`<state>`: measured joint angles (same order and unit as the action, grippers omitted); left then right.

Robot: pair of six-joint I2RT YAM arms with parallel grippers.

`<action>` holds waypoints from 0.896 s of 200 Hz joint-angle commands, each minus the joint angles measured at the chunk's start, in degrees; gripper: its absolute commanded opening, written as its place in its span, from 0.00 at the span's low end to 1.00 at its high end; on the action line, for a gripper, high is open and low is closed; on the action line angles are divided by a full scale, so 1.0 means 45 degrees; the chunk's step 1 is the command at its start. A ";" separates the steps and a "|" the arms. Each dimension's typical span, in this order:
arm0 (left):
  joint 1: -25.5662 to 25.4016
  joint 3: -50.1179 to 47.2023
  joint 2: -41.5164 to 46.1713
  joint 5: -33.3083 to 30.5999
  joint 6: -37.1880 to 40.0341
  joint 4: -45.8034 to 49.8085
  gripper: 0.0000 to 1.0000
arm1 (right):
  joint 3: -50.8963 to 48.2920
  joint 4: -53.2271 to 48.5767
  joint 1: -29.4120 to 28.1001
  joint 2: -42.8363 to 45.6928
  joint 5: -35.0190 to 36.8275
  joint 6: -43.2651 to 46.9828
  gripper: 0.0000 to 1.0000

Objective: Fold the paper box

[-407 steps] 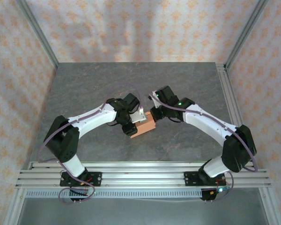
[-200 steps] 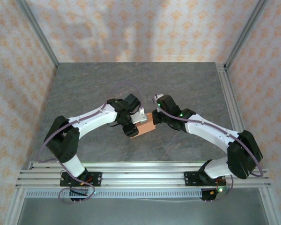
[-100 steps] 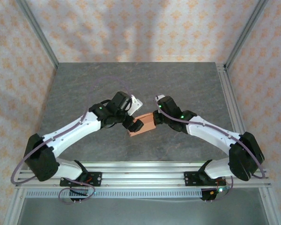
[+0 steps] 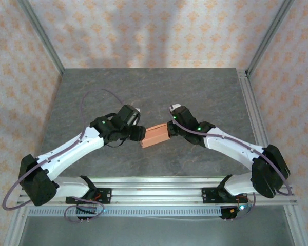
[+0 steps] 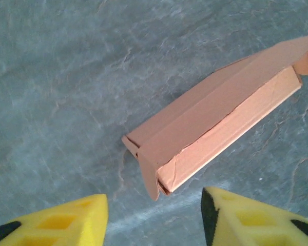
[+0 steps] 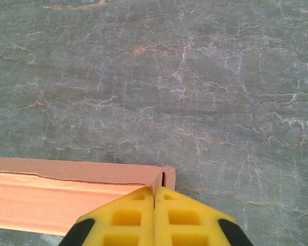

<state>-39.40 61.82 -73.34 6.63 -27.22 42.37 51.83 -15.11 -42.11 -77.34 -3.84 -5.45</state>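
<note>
The paper box [image 4: 155, 136] is a salmon-orange, long flat box lying mid-table between the two grippers. In the left wrist view the box [image 5: 215, 123] lies ahead of my left gripper [image 5: 154, 220], its near end flap sticking out a little. That gripper is open, with nothing between its yellow fingers [image 5: 56, 223], and sits just left of the box as the left gripper [image 4: 136, 134] in the top view. My right gripper [image 6: 154, 190] is shut, its tips pressed on the corner at the right end of the box [image 6: 66, 192]. No card shows between its pads.
The grey stone-patterned table [image 4: 154, 87] is bare around the box. A metal frame rail [image 4: 249, 102] runs along the right side, and patterned walls close in the back and sides. The arm bases stand on rails at the near edge.
My left gripper rose beside the box's left end, staying about half open. The box now lies a little flatter. The right gripper stays shut at the right end.
</note>
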 commanded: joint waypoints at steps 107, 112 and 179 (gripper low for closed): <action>-0.0053 0.0308 -0.0883 0.0718 -0.1797 0.0343 0.20 | 0.0122 0.0374 -0.0103 -0.0137 0.0277 -0.0272 0.00; -0.0035 0.0323 -0.0902 0.0710 -0.1838 0.0299 0.18 | 0.0137 0.0355 -0.0113 -0.0137 0.0275 -0.0273 0.00; 0.0103 0.0373 -0.1246 0.1083 -0.2212 -0.0020 0.08 | 0.0415 0.0181 -0.0113 -0.0390 0.0195 -0.0175 0.00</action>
<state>-39.33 62.33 -78.15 10.76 -36.05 42.92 51.96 -14.46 -42.24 -78.22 -3.60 -5.96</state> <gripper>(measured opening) 0.087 0.049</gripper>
